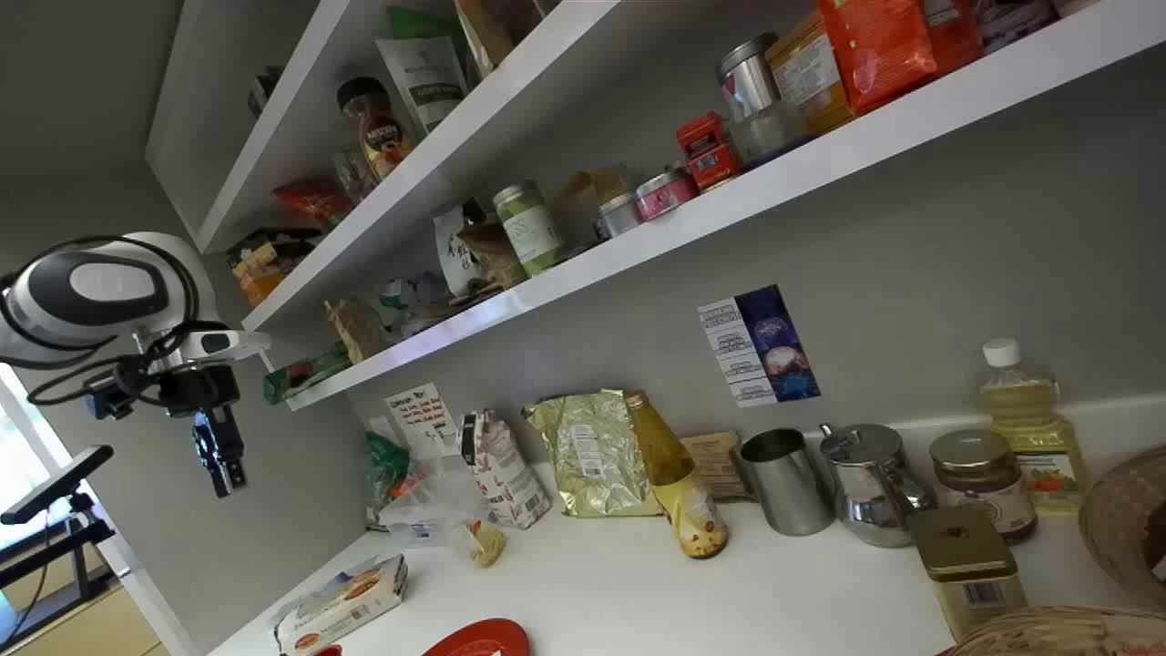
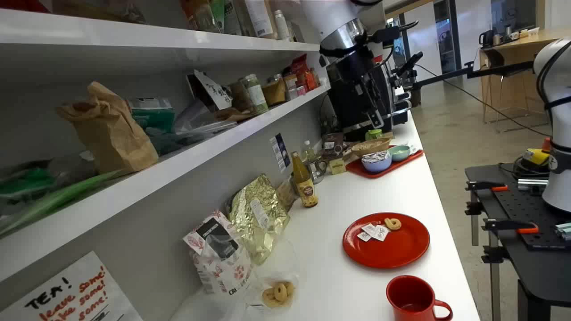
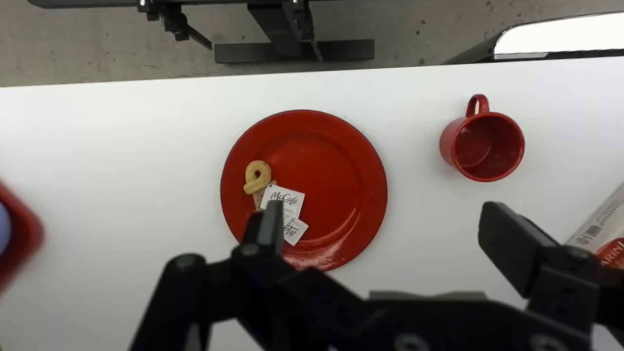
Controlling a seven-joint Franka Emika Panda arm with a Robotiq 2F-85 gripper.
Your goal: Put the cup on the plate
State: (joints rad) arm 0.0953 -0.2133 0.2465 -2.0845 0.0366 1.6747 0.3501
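While the cup (image 3: 481,145) stands near the plate (image 3: 331,180), the fingers (image 3: 512,248) hang wide apart, empty.

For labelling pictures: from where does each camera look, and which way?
In an exterior view: opposite the shelves, facing them; arm, gripper left.
In an exterior view: above the counter, looking along it; arm, gripper top, probably base right.
Wrist view: above plate and cup, facing down; open gripper.
Both exterior views share the gold bag.
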